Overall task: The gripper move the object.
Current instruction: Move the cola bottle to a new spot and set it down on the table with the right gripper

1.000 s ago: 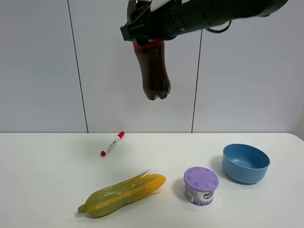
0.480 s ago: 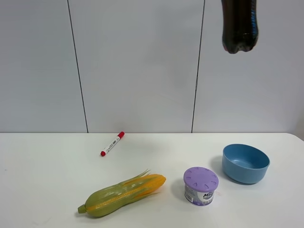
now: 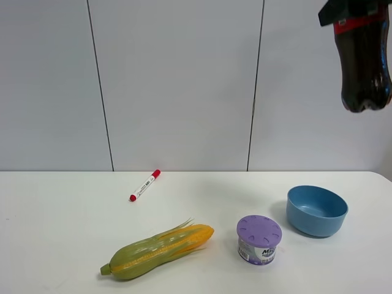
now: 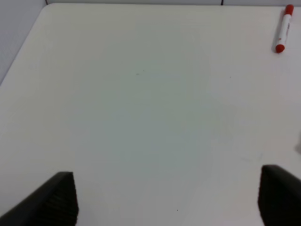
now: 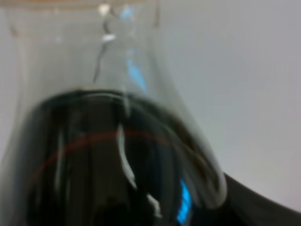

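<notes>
The cola bottle (image 3: 365, 67), clear with dark liquid and a red label, hangs upright high in the air at the top right of the exterior view, above and right of the blue bowl. My right gripper (image 3: 354, 8) is shut on its upper part at the frame's top edge, and most of the gripper is cut off. The right wrist view is filled by the bottle (image 5: 117, 155), its clear shoulder above the dark liquid. My left gripper (image 4: 169, 202) is open and empty over bare table, with both black fingertips (image 4: 59, 197) wide apart.
On the white table (image 3: 61, 214) lie a red-capped marker (image 3: 145, 185), also in the left wrist view (image 4: 283, 28), a green-yellow corn cob (image 3: 156, 251), a purple-lidded tin (image 3: 259, 239) and a blue bowl (image 3: 316, 210). A panelled wall stands behind.
The bottle, held in my right gripper, has travelled from the upper middle to the top right. Over the last half second it came down a little. The table objects have not moved.
</notes>
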Motion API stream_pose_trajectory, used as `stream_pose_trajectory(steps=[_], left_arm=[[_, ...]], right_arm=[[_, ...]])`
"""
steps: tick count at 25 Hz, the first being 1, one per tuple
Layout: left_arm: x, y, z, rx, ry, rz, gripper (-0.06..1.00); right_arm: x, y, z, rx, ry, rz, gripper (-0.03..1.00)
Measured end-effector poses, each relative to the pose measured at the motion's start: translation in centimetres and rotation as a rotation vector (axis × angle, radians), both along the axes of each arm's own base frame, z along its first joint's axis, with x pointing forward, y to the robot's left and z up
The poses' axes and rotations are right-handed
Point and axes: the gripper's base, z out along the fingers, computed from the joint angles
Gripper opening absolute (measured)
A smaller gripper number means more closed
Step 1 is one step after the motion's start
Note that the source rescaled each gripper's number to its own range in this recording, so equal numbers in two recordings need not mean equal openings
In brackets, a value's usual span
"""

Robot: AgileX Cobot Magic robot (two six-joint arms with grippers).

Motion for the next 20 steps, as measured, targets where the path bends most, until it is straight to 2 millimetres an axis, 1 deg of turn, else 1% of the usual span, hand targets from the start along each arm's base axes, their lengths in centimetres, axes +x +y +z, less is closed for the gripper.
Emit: stream_pose_trajectory(steps=[2,5,9,11,12,15,17,20], left_arm=[[0.0,0.0,0.0,0.0,0.0,0.0,1.0],[0.0,0.0,0.0,0.0,0.0,0.0,1.0],[0.0,0.0,0.0,0.0,0.0,0.0,1.0],[0.0,0.0,0.0,0.0,0.0,0.0,1.0],[0.0,0.0,0.0,0.0,0.0,0.0,1.0],[0.0,0.0,0.0,0.0,0.0,0.0,1.0],[0.0,0.0,0.0,0.0,0.0,0.0,1.0],[0.0,0.0,0.0,0.0,0.0,0.0,1.0]], right_arm=[[0.0,-0.6,-2.4,0.046,0.058,-0.027,0.0],[-0.9,-0.8,-6.7,0.091,0.131,-0.045,0.0],[-2.5,-1.2,-11.2,0.104,0.113,-0.061,0.0],[-3.5,-1.5,-12.9,0.107,0.082,-0.066,0.0],[-4.1,-1.6,-13.6,0.11,0.057,-0.068,0.0],[-5.4,-2.0,-14.6,0.124,-0.034,-0.072,0.0],[-6.2,-2.2,-14.6,0.133,-0.099,-0.072,0.0],[-7.2,-2.4,-14.8,0.131,-0.145,-0.064,0.0]])
